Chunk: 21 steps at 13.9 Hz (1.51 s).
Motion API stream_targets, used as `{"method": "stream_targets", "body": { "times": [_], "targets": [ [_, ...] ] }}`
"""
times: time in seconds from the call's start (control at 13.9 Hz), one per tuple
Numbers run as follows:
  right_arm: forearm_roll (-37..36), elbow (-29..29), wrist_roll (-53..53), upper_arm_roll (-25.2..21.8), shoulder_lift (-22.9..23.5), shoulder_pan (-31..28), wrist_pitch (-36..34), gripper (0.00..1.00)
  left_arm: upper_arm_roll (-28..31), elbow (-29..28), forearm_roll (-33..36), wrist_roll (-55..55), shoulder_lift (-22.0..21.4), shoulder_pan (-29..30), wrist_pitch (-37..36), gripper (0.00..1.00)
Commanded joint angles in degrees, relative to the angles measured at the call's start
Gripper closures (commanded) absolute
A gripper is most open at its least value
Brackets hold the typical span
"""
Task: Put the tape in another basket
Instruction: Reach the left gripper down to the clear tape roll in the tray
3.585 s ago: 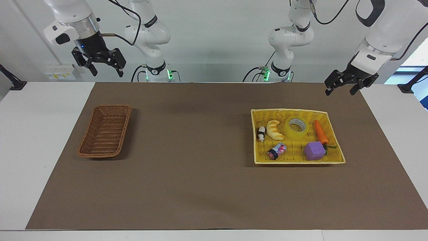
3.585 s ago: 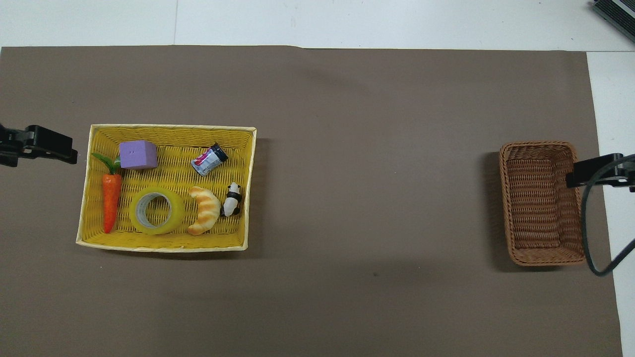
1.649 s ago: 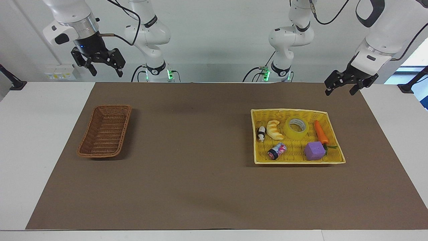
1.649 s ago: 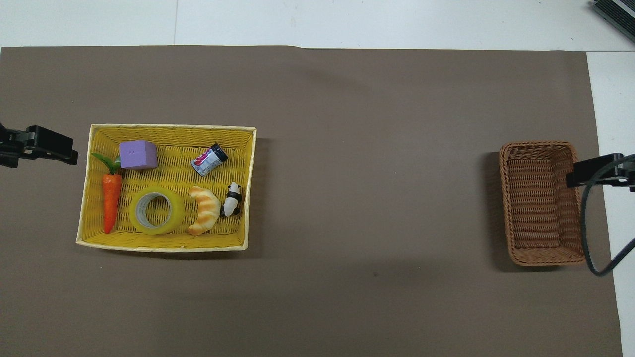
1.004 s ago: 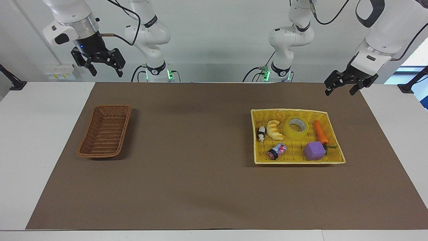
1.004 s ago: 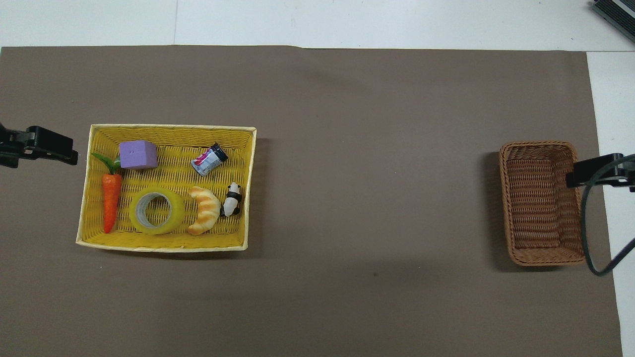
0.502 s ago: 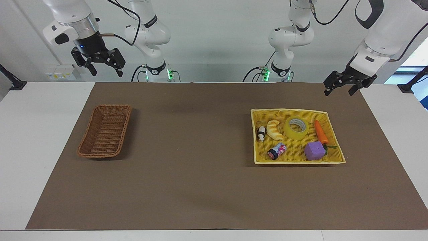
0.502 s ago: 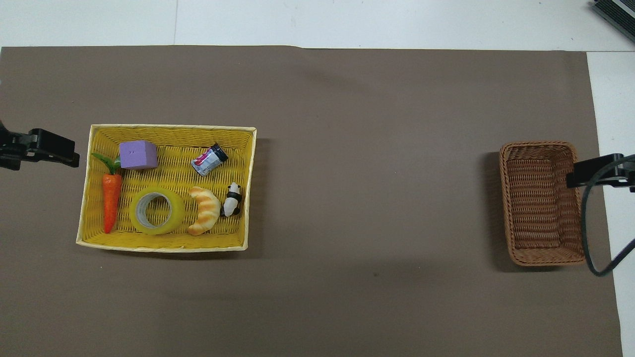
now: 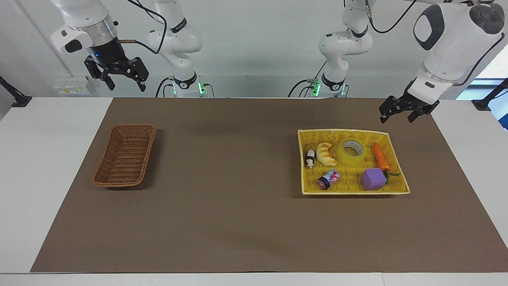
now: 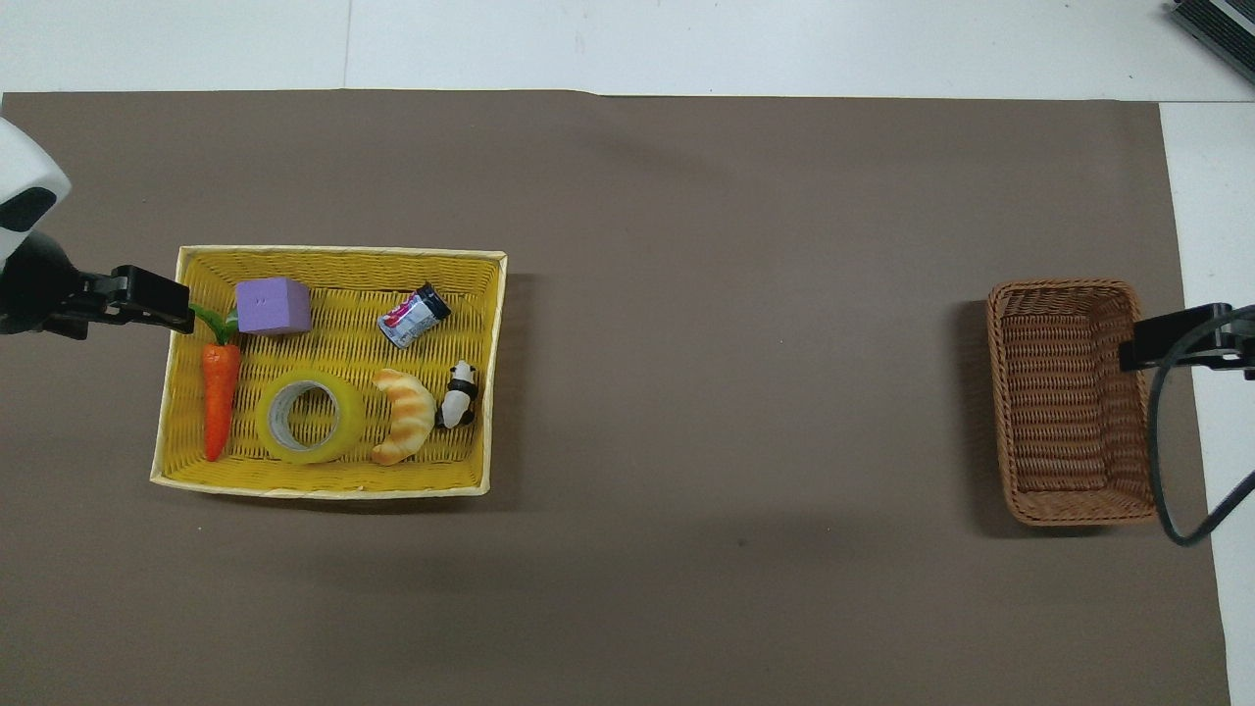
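The tape (image 9: 352, 152), a yellow roll with a pale core, lies flat in the flat yellow basket (image 9: 341, 130), between a croissant toy and a carrot; it also shows in the overhead view (image 10: 309, 415). The dark brown wicker basket (image 9: 125, 155) stands empty toward the right arm's end (image 10: 1069, 402). My left gripper (image 9: 397, 116) is open and empty, raised over the yellow basket's edge by the carrot's leaves (image 10: 167, 302). My right gripper (image 9: 126, 84) is open and empty, waiting high beside the brown basket (image 10: 1142, 345).
The yellow basket also holds a croissant toy (image 9: 325, 154), an orange carrot (image 9: 381, 156), a purple cube (image 9: 373, 178), a small can (image 9: 328, 179) and a panda figure (image 9: 310, 158). A brown mat (image 9: 230, 190) covers the table between the baskets.
My left gripper has moved slightly down over the yellow basket's edge. The right arm and all objects have stayed put.
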Motion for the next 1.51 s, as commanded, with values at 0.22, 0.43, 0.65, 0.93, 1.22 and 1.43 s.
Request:
{"method": "stream_targets", "body": {
  "times": [0.22, 0.43, 0.65, 0.93, 1.22, 1.43],
  "targets": [
    [0.94, -0.22, -1.81, 0.39, -0.23, -0.81, -0.15, 0.00, -0.25, -16.97, 0.46, 0.16, -2.60, 1.06, 13.73, 0.00],
    [0.94, -0.22, -1.81, 0.39, -0.23, -0.81, -0.15, 0.00, -0.25, -23.30, -1.03, 0.34, -1.29, 2.20, 18.49, 0.00],
    [0.94, -0.22, -1.89, 0.39, -0.23, -0.90, -0.15, 0.00, -0.25, -30.25, -2.08, 0.25, -0.93, 2.38, 25.69, 0.02],
    [0.94, -0.22, -1.81, 0.39, -0.23, -0.90, -0.15, 0.00, -0.25, -33.78, -5.08, 0.34, 1.17, 2.38, 30.89, 0.25],
    [0.94, -0.22, -1.81, 0.39, -0.23, -0.81, -0.15, 0.00, -0.25, -36.42, -5.70, 0.42, 2.49, 2.29, 33.88, 0.95],
    [0.94, -0.22, -1.81, 0.39, -0.23, -0.81, -0.15, 0.00, -0.16, -32.93, -5.78, 0.78, 3.98, 2.38, 32.32, 1.00]
  ]
}}
